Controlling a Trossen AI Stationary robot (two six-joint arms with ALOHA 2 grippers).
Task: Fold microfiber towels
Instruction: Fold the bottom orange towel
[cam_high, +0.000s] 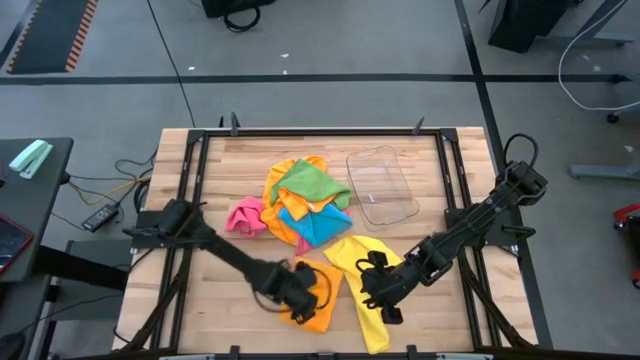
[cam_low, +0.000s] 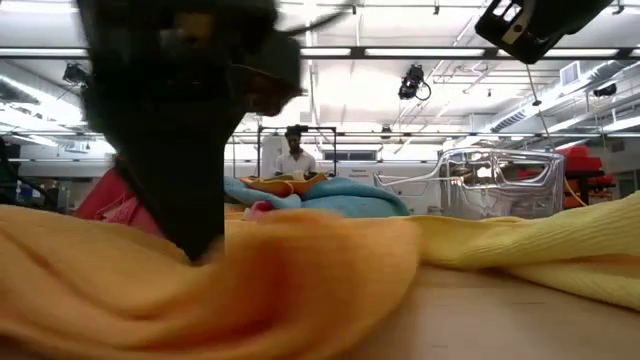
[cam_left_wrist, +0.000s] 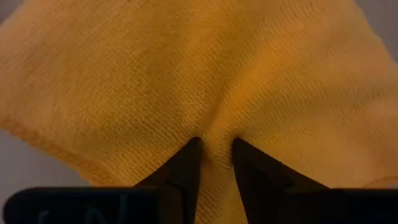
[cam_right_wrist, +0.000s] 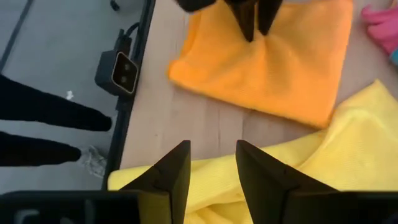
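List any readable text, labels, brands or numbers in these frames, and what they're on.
None readable in any view.
Orange towel, yellow towel, clear plastic tray: no print or tags showing.
Small grey device on the table's edge in the right wrist view: light markings, too small to read.
Room behind in the low view: no legible signs.
Left tool pinching a fold of the orange towel: no markings visible.

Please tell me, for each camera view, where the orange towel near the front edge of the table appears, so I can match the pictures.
High view: orange towel at bottom centre, under the left gripper.
Low view: fills the lower left.
Left wrist view: fills the picture, pinched between the fingers.
Right wrist view: upper centre.
Shared landmark: the yellow towel lying beside it, except in the left wrist view.
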